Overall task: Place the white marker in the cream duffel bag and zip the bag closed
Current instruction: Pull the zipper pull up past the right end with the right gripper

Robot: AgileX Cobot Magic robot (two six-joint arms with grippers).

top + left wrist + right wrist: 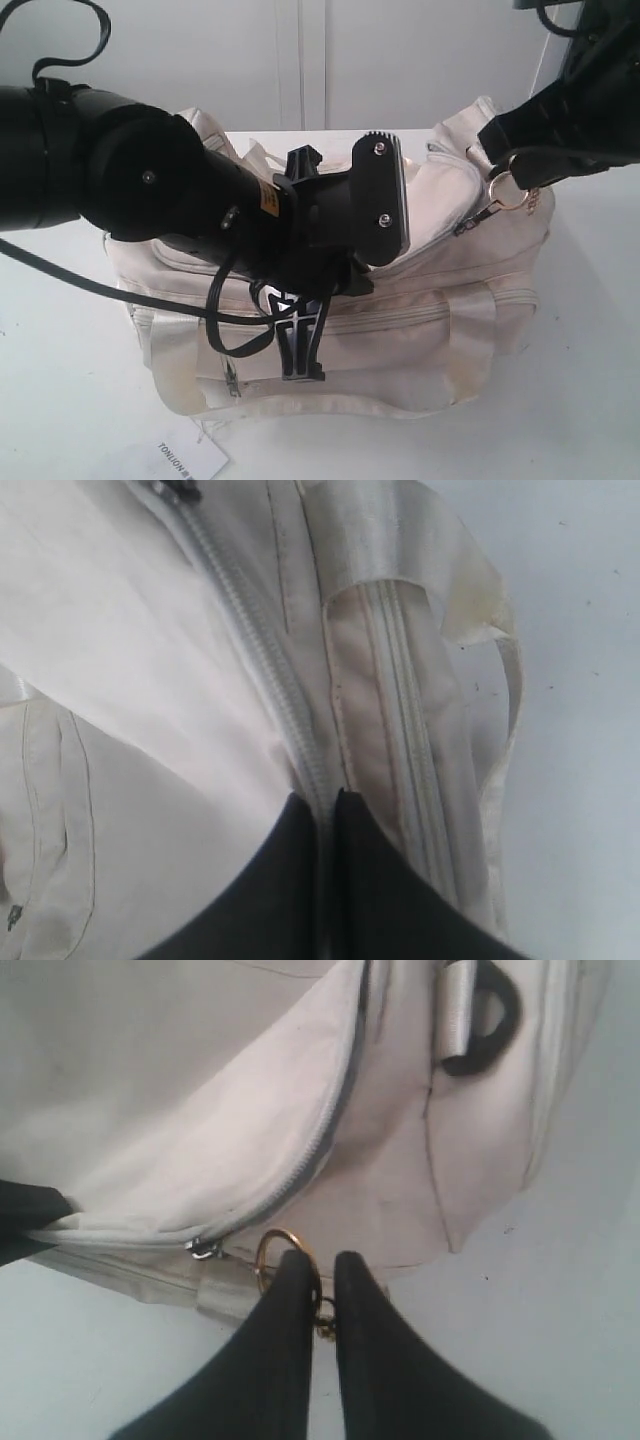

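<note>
The cream duffel bag (450,330) lies on the white table, its top zipper (320,1150) joined along the stretch I see. My left gripper (300,350) reaches down over the bag's front, and in the left wrist view that gripper (325,805) is shut on a fold of bag fabric (120,680) beside the zipper teeth (250,630). At the bag's right end my right gripper (515,180) is shut on the gold ring pull (512,193). In the right wrist view the ring (268,1250) sits between the jaws of that gripper (322,1260), close to the slider (205,1248). The white marker is out of view.
A flat white paper tag (190,460) with black print lies on the table in front of the bag. A shiny handle strap (480,610) loops over the front pocket zipper (400,680). The left arm's black cable (120,290) hangs across the bag's front.
</note>
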